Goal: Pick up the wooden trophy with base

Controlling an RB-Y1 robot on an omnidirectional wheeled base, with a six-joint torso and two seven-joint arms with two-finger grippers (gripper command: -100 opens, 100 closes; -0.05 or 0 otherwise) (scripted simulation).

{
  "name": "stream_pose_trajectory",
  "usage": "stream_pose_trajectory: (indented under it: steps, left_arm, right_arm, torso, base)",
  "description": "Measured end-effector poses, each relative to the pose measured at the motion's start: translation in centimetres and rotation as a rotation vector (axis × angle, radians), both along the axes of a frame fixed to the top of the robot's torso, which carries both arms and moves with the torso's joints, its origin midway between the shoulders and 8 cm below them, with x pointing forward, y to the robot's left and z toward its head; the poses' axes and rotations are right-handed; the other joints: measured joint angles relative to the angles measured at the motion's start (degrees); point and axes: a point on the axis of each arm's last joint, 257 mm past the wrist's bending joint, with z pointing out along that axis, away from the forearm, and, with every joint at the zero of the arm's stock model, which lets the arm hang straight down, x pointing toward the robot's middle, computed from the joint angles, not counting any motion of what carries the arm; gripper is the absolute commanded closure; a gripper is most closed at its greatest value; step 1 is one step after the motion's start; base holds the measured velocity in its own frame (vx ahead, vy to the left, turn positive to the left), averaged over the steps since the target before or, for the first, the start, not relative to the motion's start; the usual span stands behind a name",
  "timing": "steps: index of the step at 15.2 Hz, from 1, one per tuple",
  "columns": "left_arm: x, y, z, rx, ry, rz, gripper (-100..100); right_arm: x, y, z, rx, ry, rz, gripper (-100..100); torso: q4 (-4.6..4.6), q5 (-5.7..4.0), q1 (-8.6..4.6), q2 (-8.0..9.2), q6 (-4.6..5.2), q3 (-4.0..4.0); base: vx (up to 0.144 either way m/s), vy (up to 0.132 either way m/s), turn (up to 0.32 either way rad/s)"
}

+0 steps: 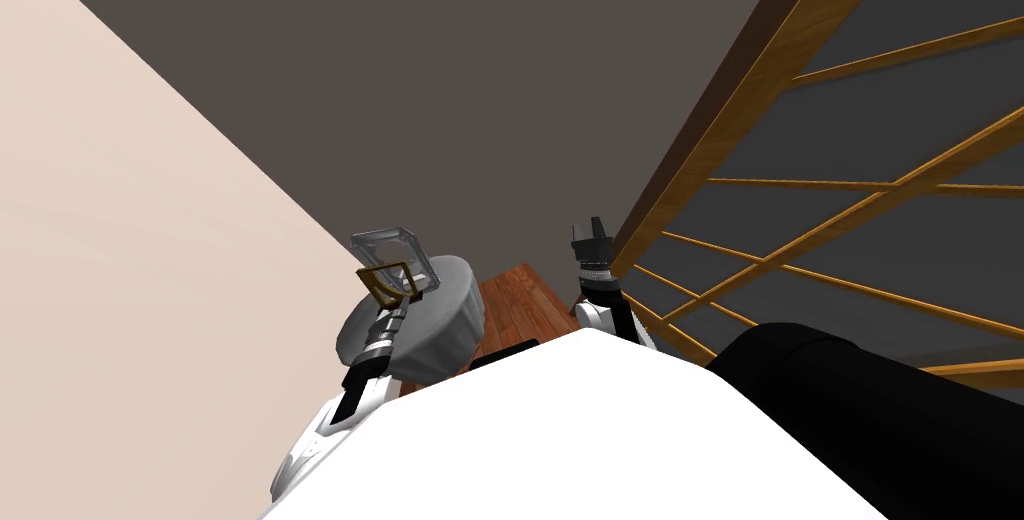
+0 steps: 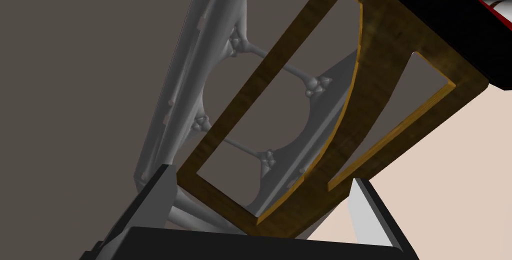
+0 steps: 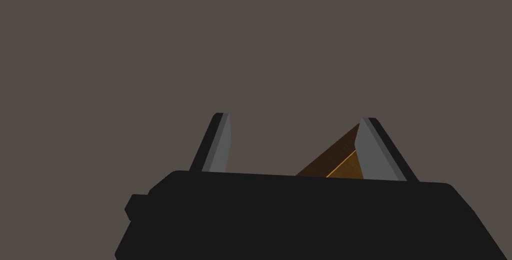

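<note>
- Wooden trophy (image 2: 385, 42), an open frame on a dark base, sits gripped at both sides between the left claw's (image 2: 260, 176) fingers.
- Right claw (image 3: 296, 117) stands wide, beside a wooden railing (image 1: 700, 144).

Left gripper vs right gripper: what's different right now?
Left gripper has its fingers pressed against both sides of the wooden trophy; right gripper stands open and grips nothing. In the head view, left gripper is over a round grey piece, while right gripper is beside the wooden railing. Shared: dark body, thin light grey fingers.
</note>
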Motion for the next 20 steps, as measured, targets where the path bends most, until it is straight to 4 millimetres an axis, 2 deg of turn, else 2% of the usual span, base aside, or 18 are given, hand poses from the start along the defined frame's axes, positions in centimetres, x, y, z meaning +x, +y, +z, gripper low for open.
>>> stream_pose_trajectory:
  steps: [6,14,17,20]
  left_arm:
    - [-0.5,1.4,-2.3,0.037,0.052,0.041,-100]
    - [-1.3,2.2,-5.5,0.079,0.121,0.087,-100]
    - [-1.5,2.2,-6.1,0.088,0.134,0.094,-100]
    - [-0.5,0.8,-6.0,0.085,0.129,0.095,-100]
  right_arm:
    - [0.0,0.0,0.0,0.000,0.000,0.000,0]
    - [0.0,0.0,0.0,0.000,0.000,0.000,0]
    - [0.0,0.0,0.0,0.000,0.000,0.000,0]
    - [0.0,0.0,0.0,0.000,0.000,0.000,0]
  torso:
    - [0.00,0.00,-0.01,0.00,0.00,0.00]
    - [-0.01,0.00,0.00,-0.04,0.00,-0.02]
    - [0.00,0.00,0.07,-0.02,0.00,-0.01]
    - [0.03,0.08,0.44,0.14,0.00,0.08]
  base:
    - [0.022,-0.046,0.011]
    - [0.027,-0.042,0.007]
    - [0.014,-0.008,-0.003]
    - [-0.020,0.084,-0.027]
